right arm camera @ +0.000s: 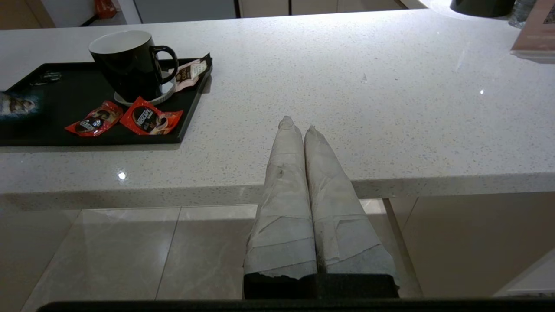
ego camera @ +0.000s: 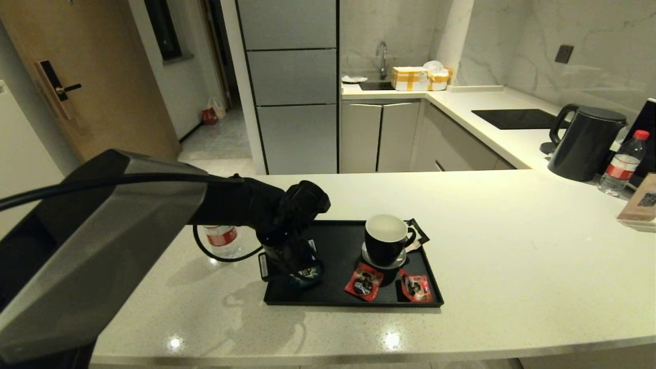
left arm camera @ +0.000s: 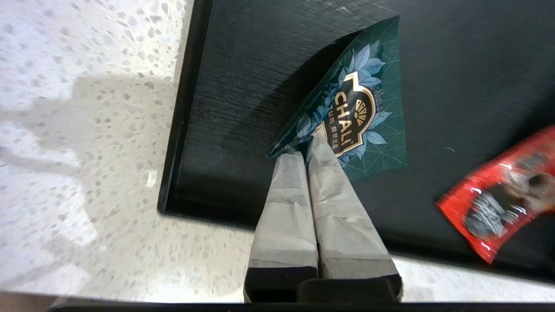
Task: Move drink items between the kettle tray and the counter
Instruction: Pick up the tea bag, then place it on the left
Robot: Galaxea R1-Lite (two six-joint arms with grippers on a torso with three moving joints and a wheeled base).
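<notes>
At 9 o'clock in the head view, a small water bottle (ego camera: pixel 221 239) with a red label stands on the bench (ego camera: pixel 512 246), just off the kettle tray's (ego camera: pixel 353 301) left edge and partly hidden by the left arm. That item looks already placed on the bench.

Moving right, the left tool (left arm camera: pixel 308 141) is over the tray's left end, its 2 wrapped fingers (left arm camera: pixel 286 190) pressed together on a corner of the teal sachet (left arm camera: pixel 364 117). The sachet tilts, one edge raised off the tray floor, so the step in hand appears to be picking this sachet off the tray. The next move probably calls for a lift clear of the low rim, then a carry toward 9 o'clock to bare bench beside the bottle. The pinch is on a thin corner only, so the sachet could slip or swing.

Further right on the tray sit 2 red sachets (ego camera: pixel 364 282) and a black mug (ego camera: pixel 387 241).

At 3 o'clock, the right tool (right arm camera: pixel 299 125) hangs idle at the bench's front edge, fingers closed together and holding nothing.
</notes>
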